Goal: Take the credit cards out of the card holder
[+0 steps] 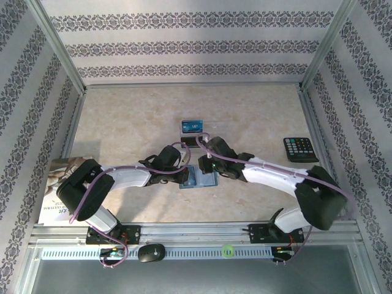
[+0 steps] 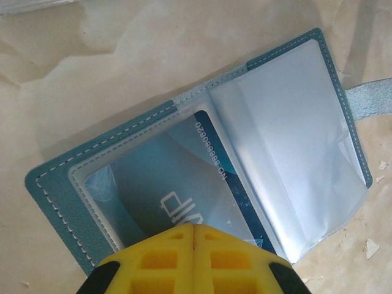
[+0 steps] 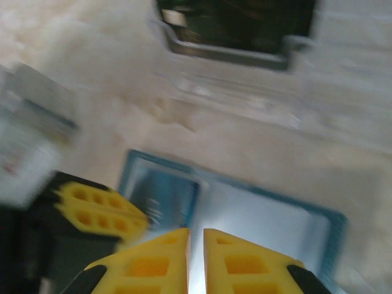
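The teal-blue card holder lies open and flat on the table between both arms. In the left wrist view the card holder shows a blue credit card under its clear left pocket, and my left gripper is shut, tips together, pressing on that pocket. My right gripper hovers over the card holder's middle fold with a narrow gap and nothing between its fingers; this view is blurred. The card and the left gripper's fingers show there too. In the top view, my left gripper and right gripper meet over the holder.
A blue card and a dark flat item lie just beyond the holder. A black calculator sits at the right. A printed booklet lies at the left edge. Patterned walls enclose the table.
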`<act>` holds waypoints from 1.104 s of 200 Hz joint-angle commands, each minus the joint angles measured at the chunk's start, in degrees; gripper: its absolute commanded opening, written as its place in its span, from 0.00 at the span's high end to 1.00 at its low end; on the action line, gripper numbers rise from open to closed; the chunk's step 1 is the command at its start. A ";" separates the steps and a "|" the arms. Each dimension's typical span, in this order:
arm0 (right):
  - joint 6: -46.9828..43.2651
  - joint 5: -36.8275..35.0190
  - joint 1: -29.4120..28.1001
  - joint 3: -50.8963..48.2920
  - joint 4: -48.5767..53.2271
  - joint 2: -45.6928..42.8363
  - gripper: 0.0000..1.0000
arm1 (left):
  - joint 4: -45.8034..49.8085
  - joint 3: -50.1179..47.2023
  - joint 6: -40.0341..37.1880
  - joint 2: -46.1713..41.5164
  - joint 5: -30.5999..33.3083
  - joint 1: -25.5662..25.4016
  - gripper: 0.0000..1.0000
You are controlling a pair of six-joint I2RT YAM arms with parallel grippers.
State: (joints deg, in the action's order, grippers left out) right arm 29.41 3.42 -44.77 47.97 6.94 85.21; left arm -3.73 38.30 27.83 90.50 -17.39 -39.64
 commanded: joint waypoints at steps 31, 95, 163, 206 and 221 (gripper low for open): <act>-4.28 6.78 -1.03 2.61 5.33 9.93 0.91 | 2.14 1.06 -1.18 0.85 -0.98 0.57 1.00; -2.71 3.66 -1.02 -1.57 7.79 7.70 0.92 | 1.96 1.08 -1.11 1.19 -1.32 1.35 1.00; 0.86 0.46 -0.20 -8.50 6.28 1.83 0.91 | 1.43 1.13 -1.13 1.74 -1.95 2.15 1.00; 0.79 -0.02 -0.50 -7.71 6.01 -5.26 0.79 | 0.57 0.64 -0.37 -1.94 -2.25 2.19 1.00; 1.73 2.86 -0.57 -6.81 3.98 -6.67 0.73 | -0.23 0.10 0.20 -3.17 -2.18 2.12 1.00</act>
State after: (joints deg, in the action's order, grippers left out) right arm 29.93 4.84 -45.21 40.51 12.58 81.87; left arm -3.57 38.85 27.62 90.43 -19.68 -38.13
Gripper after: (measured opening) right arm 0.241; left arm 0.063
